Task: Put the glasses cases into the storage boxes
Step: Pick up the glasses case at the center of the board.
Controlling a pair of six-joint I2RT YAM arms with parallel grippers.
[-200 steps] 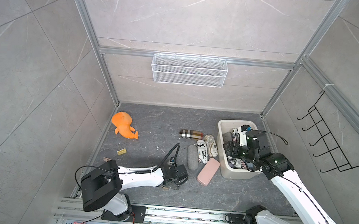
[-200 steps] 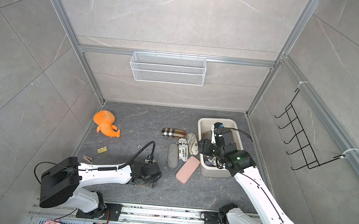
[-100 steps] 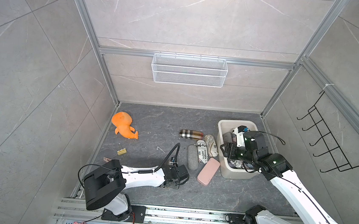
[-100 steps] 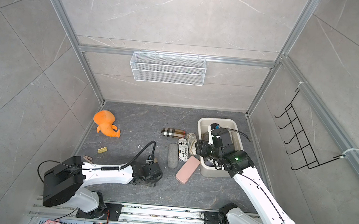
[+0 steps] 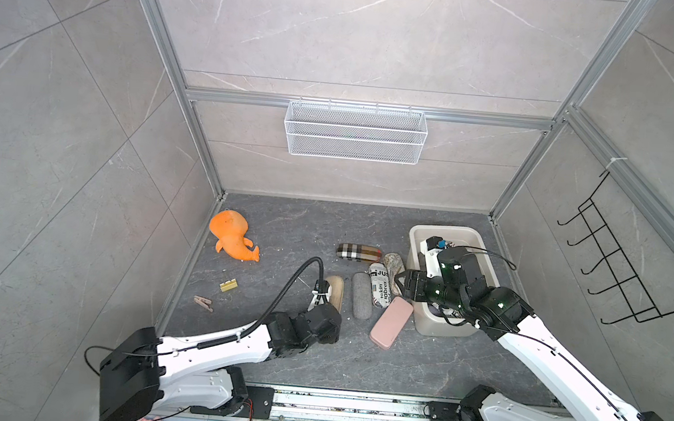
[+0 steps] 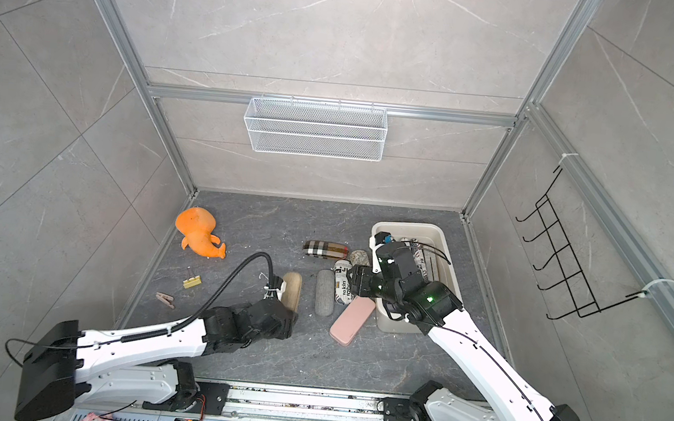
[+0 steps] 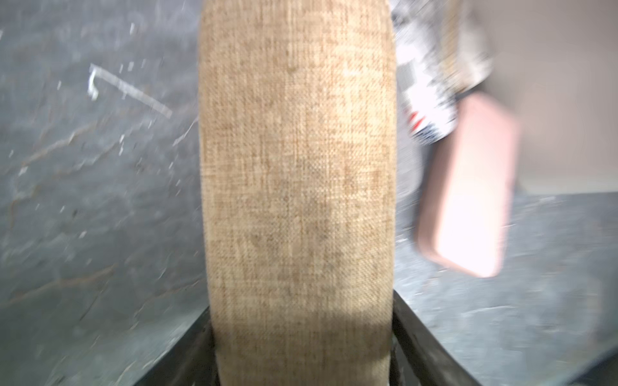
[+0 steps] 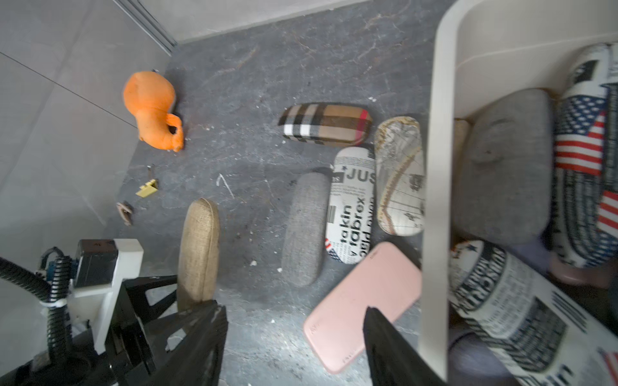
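In both top views the storage box [image 5: 442,229] stands at the right of the dark, marbled counter [image 5: 292,224], near the right wall. Five cases lie in a loose cluster just left of it: the plaid case [image 5: 358,251], map-print case [image 5: 394,262], newspaper-print case [image 5: 379,284], grey case [image 5: 360,301] and pink case [image 5: 392,322]. The right arm reaches across the box's left rim, with the right gripper [image 5: 406,282] over that cluster, probably to take the tan case from the left gripper. At lower centre the left gripper [image 5: 328,313] holds the near end of the tan case [image 5: 335,290].

The room is pale grey tiled panels in an aluminium frame, with a white wire basket [image 5: 354,132] on the back wall and a black hook rack [image 5: 612,277] on the right one. An orange plush toy [image 5: 231,237], a yellow clip [image 5: 228,284] and a wooden peg [image 5: 203,302] lie at the left.

The blurred left wrist view fills with tan weave. Dark fingers [image 7: 411,341] press both flanks at the frame's bottom, pinching the case by one end. This likely leaves its far end free for the right gripper to take. Whether it has left the counter cannot be told.

In the right wrist view the gripper is spread wide and holds nothing, with bare, speckled counter showing between its fingers and the pink case just beside one. At the right of the frame, several cases [image 8: 505,167] already lie in the box.
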